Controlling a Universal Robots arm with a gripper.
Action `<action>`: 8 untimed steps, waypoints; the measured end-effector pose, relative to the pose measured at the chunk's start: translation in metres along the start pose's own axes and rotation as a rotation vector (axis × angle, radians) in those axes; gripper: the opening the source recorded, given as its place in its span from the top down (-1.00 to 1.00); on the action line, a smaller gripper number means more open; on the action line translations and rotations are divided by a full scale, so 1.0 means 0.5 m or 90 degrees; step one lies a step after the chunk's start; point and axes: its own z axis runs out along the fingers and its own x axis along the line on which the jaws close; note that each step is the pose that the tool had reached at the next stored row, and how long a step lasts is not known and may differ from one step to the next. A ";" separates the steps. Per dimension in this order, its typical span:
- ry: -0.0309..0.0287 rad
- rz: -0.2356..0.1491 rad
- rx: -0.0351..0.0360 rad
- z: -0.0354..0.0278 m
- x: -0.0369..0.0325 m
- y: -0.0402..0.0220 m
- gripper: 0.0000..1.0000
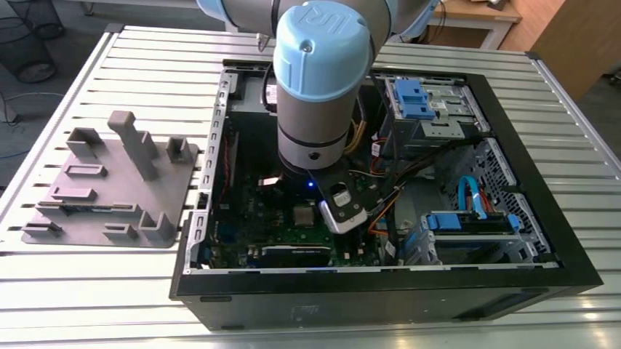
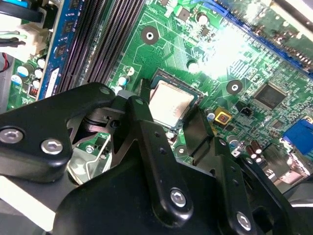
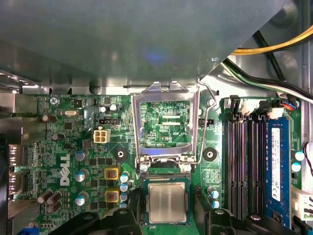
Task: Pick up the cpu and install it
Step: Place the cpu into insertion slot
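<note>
The cpu (image 3: 166, 202) is a small square chip with a silver-grey top. It lies flat in the black socket on the green motherboard (image 3: 73, 147), seen in both wrist views, cpu (image 2: 169, 102). My gripper (image 3: 168, 197) is low over it and open. Its black fingers (image 3: 133, 218) flank the chip on two sides, with a thin strip of socket showing between each finger and the chip. In the second wrist view my gripper (image 2: 171, 105) straddles the chip the same way. The hinged metal socket frame (image 3: 166, 93) stands flipped open beyond the socket.
In the exterior view the arm (image 1: 315, 87) reaches down into the open black computer case (image 1: 388, 287). A grey plastic tray (image 1: 107, 189) with upright blocks sits on the slatted table at that view's left. Memory slots (image 3: 244, 166) stand near the socket, with cables (image 3: 274, 49) and blue drive bays (image 1: 470, 222) farther off to that view's right.
</note>
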 end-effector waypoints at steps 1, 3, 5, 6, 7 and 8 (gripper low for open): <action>0.0000 0.000 0.0000 0.000 0.000 0.000 -0.08; 0.0000 0.000 0.0001 0.000 0.000 0.001 -0.08; 0.0000 0.000 0.0000 0.000 0.000 0.001 -0.05; 0.0000 0.000 0.0001 0.000 0.000 0.001 -0.05; 0.0000 0.000 0.0001 0.000 0.000 0.001 -0.05; 0.0000 0.000 0.0001 0.000 0.000 0.002 0.08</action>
